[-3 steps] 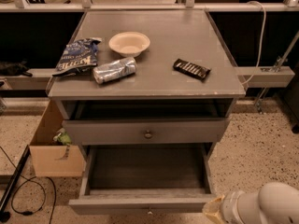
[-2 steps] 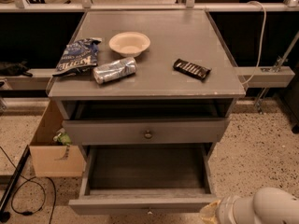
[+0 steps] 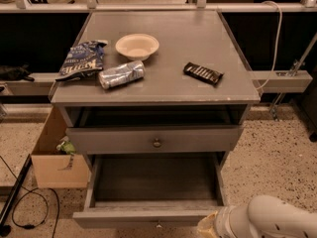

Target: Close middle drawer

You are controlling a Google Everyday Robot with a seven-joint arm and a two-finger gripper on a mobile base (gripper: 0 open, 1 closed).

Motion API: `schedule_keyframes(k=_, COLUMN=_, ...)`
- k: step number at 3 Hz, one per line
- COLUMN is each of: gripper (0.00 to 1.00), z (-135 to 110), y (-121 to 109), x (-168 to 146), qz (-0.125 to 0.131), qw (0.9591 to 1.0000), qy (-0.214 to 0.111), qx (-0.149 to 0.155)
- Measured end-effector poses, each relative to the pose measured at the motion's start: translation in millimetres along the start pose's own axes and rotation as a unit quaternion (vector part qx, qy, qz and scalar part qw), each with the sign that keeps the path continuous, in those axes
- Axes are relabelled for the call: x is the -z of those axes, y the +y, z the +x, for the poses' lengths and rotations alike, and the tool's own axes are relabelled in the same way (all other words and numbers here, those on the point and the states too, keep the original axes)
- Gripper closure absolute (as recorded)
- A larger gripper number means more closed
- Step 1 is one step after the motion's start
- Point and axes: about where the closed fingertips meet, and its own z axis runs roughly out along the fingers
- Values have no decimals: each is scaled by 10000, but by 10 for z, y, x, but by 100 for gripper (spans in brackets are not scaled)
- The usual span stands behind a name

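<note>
The middle drawer (image 3: 153,182) is pulled far out at the bottom of the view. Its deep dark-grey box is empty, and its front panel (image 3: 124,218) with a small round knob (image 3: 158,225) lies at the lower edge. The drawer above it (image 3: 114,139) stands slightly out, with a knob (image 3: 157,143) at its centre. My white arm (image 3: 270,219) enters from the lower right. My gripper (image 3: 207,226) is at its cream-coloured end, right beside the right end of the middle drawer's front panel.
On the grey cabinet top (image 3: 198,38) lie a blue chip bag (image 3: 81,59), a crushed silver can (image 3: 121,74), a cream bowl (image 3: 137,46) and a dark snack bar (image 3: 203,73). A cardboard box (image 3: 52,162) stands on the floor at the left, with black cables (image 3: 29,202) nearby.
My arm's end has moved left along the bottom edge, closer to the right end of the middle drawer's front. The drawers have not moved.
</note>
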Motion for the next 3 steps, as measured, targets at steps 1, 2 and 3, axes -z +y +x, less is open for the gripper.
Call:
schedule_keyframes(k=1, gripper=100, z=70, y=11, x=-208, qz=-100, qw=9999, qy=74, qx=-67)
schedule_keyframes(k=2, gripper=100, z=148, y=18, x=-426, qz=-203, qw=9996, qy=125, qx=-158)
schedule_keyframes(k=3, gripper=100, z=177, y=-62, x=-594, qz=-223, qw=9993, qy=221, qx=-216)
